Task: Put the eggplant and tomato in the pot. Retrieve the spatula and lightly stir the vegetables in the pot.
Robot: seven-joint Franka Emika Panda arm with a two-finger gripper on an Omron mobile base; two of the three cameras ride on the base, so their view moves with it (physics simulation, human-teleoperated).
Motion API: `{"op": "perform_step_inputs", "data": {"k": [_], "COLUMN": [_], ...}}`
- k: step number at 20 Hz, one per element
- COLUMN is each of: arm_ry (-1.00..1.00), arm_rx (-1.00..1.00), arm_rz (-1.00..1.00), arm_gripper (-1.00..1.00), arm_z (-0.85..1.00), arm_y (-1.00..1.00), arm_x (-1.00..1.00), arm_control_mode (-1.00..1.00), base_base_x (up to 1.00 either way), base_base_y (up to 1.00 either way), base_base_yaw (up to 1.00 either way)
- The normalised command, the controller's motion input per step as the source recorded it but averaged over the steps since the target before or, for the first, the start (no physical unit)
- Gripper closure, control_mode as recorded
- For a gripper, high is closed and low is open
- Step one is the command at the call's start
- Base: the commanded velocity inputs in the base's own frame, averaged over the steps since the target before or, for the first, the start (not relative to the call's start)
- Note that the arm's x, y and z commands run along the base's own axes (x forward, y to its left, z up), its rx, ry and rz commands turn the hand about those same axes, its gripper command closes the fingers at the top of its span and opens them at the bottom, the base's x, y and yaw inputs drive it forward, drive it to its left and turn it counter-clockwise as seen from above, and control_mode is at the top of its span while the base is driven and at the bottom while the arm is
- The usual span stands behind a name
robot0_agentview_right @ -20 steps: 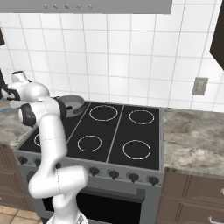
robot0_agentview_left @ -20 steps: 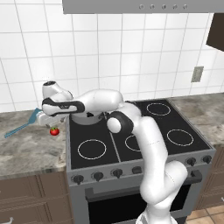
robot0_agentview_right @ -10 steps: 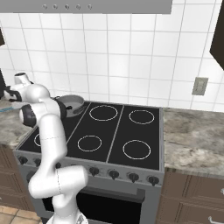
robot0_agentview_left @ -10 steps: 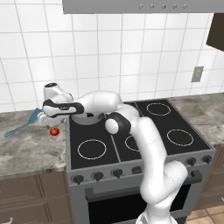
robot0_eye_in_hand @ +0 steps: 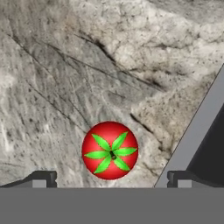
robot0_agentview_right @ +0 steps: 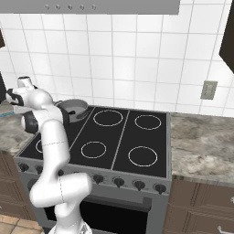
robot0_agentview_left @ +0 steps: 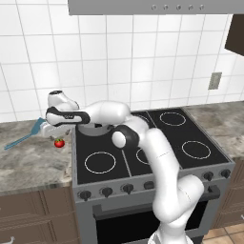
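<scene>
Granite counter (robot0_eye_in_hand: 65,65) bears tomato (robot0_eye_in_hand: 110,150).

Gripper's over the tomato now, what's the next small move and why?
Probably lower straight down and close. In the hand view the tomato sits on the counter between the open gripper fingertips, untouched. It lies just left of the stove edge, so descend without drifting that way.

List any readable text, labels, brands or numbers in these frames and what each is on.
None: no text, brand or number can be read.
Stove knobs: no markings readable.
Hood buttons: plain dots, no labels.
Wall outlet: blank.
Tomato, spatula, pot: unmarked.
</scene>
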Motion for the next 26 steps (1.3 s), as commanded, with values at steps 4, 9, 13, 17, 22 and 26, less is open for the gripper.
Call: {"op": "perform_step_inputs", "data": {"k": [4,9,13,17,22,26], "arm_ry": [0.02,0.00,0.00,0.00,0.01,0.01], "arm_rx": [0.00,0.00,0.00,0.00,0.00,0.00], "arm_rz": [0.00,0.00,0.00,0.00,0.00,0.00], "arm_gripper": [-1.00,-1.00,-1.00,-1.00,-1.00,-1.00], "arm_z": [-0.24,-0.25,-0.16,-0.18,-0.19,-0.05], "arm_y": [0.13,0.03,0.03,0.03,0.01,0.01], "arm_x": [0.00,0.00,0.00,0.00,0.00,0.00], "arm_control_mode": [-1.00,-1.00,-1.00,-1.00,-1.00,-1.00], "base_base_x": [0.00,0.00,0.00,0.00,0.00,0.00], "base_base_y": [0.00,0.00,0.00,0.00,0.00,0.00], "base_base_yaw": [0.00,0.00,0.00,0.00,0.00,0.00]}}
